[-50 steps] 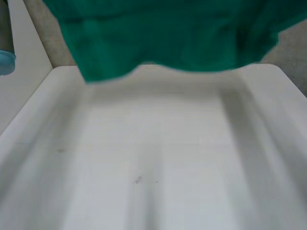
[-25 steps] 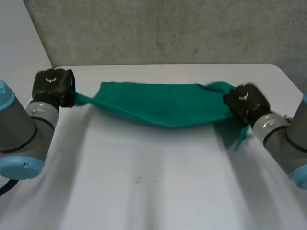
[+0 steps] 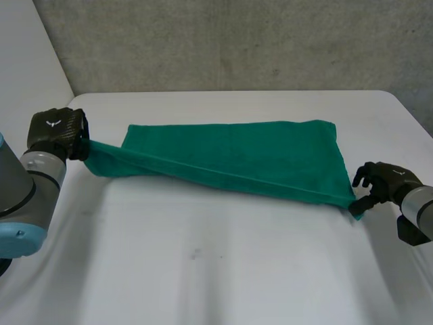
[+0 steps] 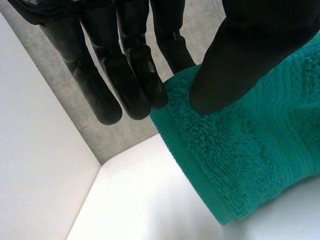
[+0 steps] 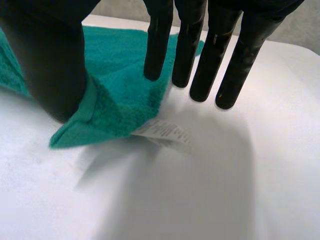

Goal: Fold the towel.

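head view: high and set back, looking down over the whole table (image 3: 216, 271) — towel (image 3: 237, 159) across mid frame, left hand (image 3: 57, 132) at the left edge, right hand (image 3: 382, 183) at the right.
left wrist view: very close, along the left hand's palm, onto one towel corner.
right wrist view: very close, along the right hand's palm, onto the opposite corner.
shared: towel and table — each wrist view takes one end of the head view's span.

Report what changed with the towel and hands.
The green terry towel came down from in front of the camera and now lies spread on the white table. Both hands drew apart and nearer the robot. The right hand opened its fingers at its corner; the left hand still pinches its corner.
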You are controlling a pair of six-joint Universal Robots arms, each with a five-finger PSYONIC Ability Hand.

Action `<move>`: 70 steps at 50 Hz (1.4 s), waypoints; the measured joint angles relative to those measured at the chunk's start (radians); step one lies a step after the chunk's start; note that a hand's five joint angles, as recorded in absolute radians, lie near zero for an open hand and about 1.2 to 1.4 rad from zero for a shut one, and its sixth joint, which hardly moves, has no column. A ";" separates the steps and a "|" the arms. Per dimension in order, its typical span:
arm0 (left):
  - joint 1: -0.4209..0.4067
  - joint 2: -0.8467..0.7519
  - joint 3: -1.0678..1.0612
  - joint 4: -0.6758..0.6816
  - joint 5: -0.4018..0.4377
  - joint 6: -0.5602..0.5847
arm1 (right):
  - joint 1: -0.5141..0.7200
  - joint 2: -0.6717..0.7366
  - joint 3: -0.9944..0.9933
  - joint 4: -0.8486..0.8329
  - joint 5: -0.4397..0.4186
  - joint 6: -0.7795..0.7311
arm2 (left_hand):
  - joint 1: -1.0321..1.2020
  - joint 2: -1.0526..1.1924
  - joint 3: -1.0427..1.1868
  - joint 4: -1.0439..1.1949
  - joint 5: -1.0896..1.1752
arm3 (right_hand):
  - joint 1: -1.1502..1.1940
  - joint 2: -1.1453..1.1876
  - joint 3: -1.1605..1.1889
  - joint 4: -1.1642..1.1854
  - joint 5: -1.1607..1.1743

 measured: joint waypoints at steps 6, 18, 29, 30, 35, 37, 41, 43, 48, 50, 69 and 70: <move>-0.002 0.011 -0.014 -0.020 -0.001 0.000 | -0.012 0.000 0.023 0.003 -0.066 -0.050 | 0.000 0.000 0.000 0.000 0.000 | 0.437 0.540 0.546 0.551 0.532; 0.004 0.088 -0.062 -0.124 0.002 0.011 | -0.027 -0.102 0.044 0.095 -0.184 -0.255 | 0.000 0.000 0.000 0.000 0.000 | 0.437 0.540 0.553 0.563 0.544; 0.143 0.295 -0.245 -0.505 0.099 0.336 | -0.176 -0.397 0.160 0.511 -0.123 -1.093 | 0.000 0.000 0.000 0.000 0.000 | 0.437 0.540 0.553 0.564 0.544; 0.143 0.295 -0.245 -0.505 0.099 0.336 | -0.176 -0.397 0.160 0.511 -0.123 -1.093 | 0.000 0.000 0.000 0.000 0.000 | 0.437 0.540 0.553 0.564 0.544; 0.157 0.350 -0.320 -0.559 0.158 0.479 | -0.236 -0.420 0.175 0.580 -0.079 -1.264 | 0.000 0.001 0.000 0.000 0.000 | 0.437 0.540 0.553 0.565 0.544; 0.142 0.341 -0.313 -0.526 0.163 0.473 | -0.219 -0.395 0.157 0.547 -0.078 -1.229 | 0.000 0.001 0.000 0.000 0.000 | 0.437 0.540 0.553 0.565 0.544; 0.084 0.273 -0.256 -0.432 0.161 0.426 | -0.166 -0.327 0.110 0.471 -0.073 -1.144 | 0.000 0.001 0.000 0.000 0.000 | 0.437 0.540 0.553 0.565 0.545; 0.025 0.184 -0.180 -0.356 0.148 0.369 | -0.081 -0.229 0.030 0.377 -0.052 -1.031 | 0.000 0.001 0.000 0.000 0.000 | 0.437 0.540 0.553 0.565 0.550; -0.034 0.059 -0.067 -0.290 0.110 0.301 | -0.019 -0.140 -0.054 0.309 -0.013 -0.950 | 0.000 0.001 0.000 0.000 0.000 | 0.437 0.540 0.553 0.565 0.554; -0.067 -0.043 0.032 -0.260 0.064 0.261 | 0.009 -0.070 -0.121 0.268 0.021 -0.910 | 0.000 0.001 0.000 0.000 0.000 | 0.437 0.540 0.553 0.565 0.554; -0.150 -0.451 0.506 -0.175 -0.161 0.239 | 0.065 0.222 -0.464 0.069 0.107 -0.791 | 0.000 0.001 0.000 0.000 0.000 | 0.437 0.540 0.553 0.565 0.554; -0.150 -0.451 0.506 -0.175 -0.161 0.239 | 0.065 0.222 -0.464 0.069 0.107 -0.791 | 0.000 0.001 0.000 0.000 0.000 | 0.437 0.540 0.553 0.565 0.554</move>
